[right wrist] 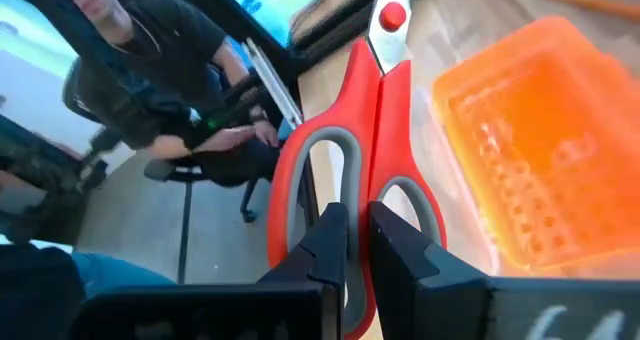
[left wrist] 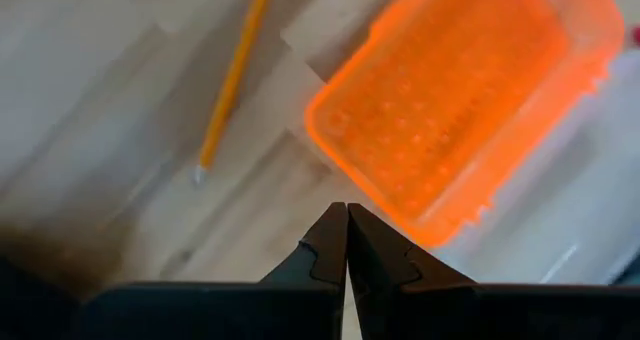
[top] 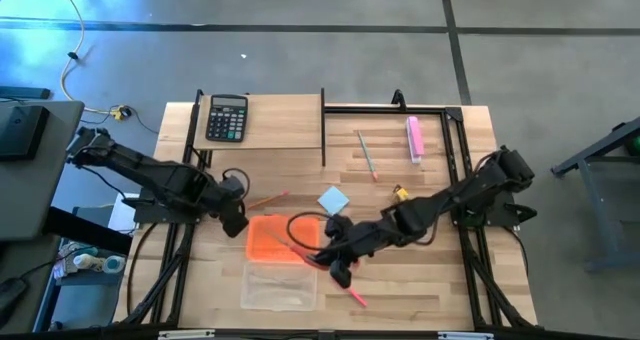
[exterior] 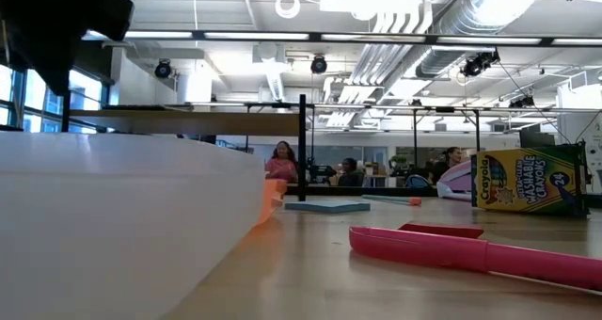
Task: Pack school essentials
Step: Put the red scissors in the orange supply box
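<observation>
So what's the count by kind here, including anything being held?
Pencils: 2 (orange pencil, thin pencil)
Red pen: 1
Red-handled scissors: 1
Light-blue notepad: 1
Crayon box: 1
Calculator: 1
Pink bar: 1
Bins: 2 (orange bin, clear bin)
Total: 10

One camera looks straight down, one skims the tabletop (both wrist views share the orange tray (left wrist: pixel 470 100)).

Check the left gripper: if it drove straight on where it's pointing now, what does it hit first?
Most likely the orange tray. The left gripper, shut and empty, points at the tray's near corner, with only bare table between. The pencil lies off to the side. Depth is unclear, so it may meet the tabletop first.
</observation>
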